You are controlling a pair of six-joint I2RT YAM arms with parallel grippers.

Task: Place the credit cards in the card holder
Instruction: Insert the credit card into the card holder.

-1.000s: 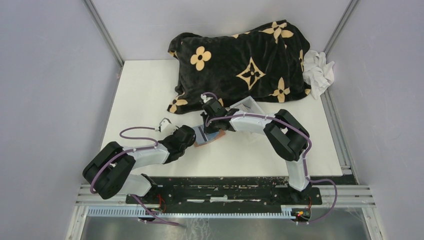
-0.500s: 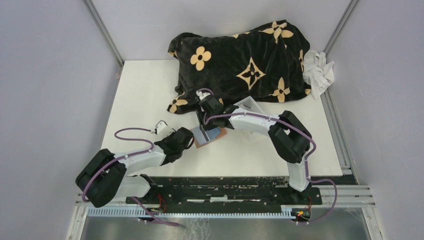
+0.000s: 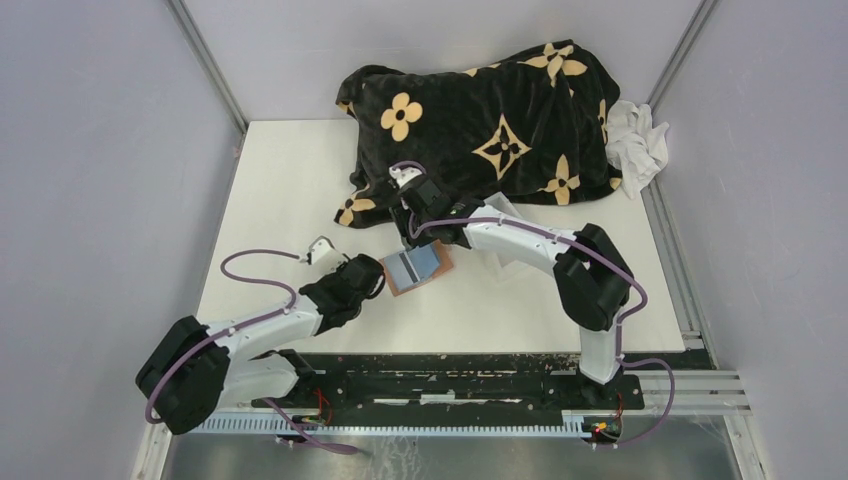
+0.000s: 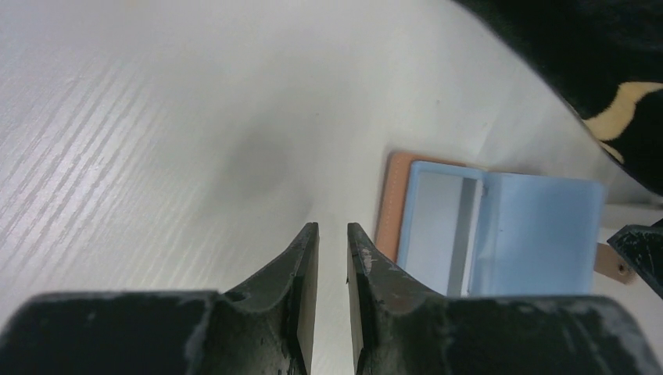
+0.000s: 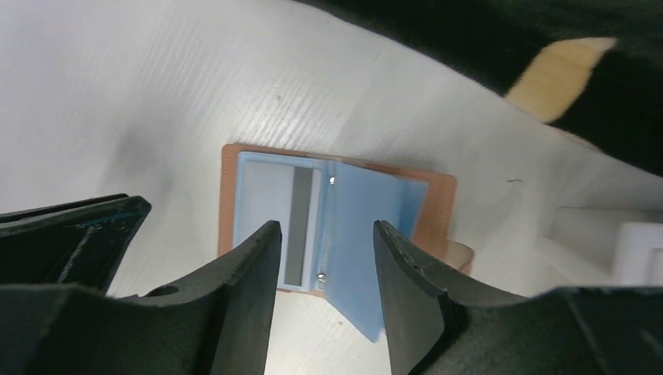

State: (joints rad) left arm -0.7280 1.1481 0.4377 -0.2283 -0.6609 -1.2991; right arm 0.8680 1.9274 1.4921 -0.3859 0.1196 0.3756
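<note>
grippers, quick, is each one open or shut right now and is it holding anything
left gripper: open only a crack, holding nothing
right gripper: open, holding nothing

No readable text, number or brand name is showing in any view. The nearest thing to a sign is sitting on the black blanket [image 3: 480, 110] at the far side of the table: tan four-petal flowers and a four-pointed star inside a diamond are repeating across it, with no letters among them. The open card holder [image 5: 228, 195], lying near the middle of the table, is showing plain pale blue sleeves. The card [image 5: 277, 205] in its left sleeve is showing only a dark stripe, and any print on it is too small to read.
</note>
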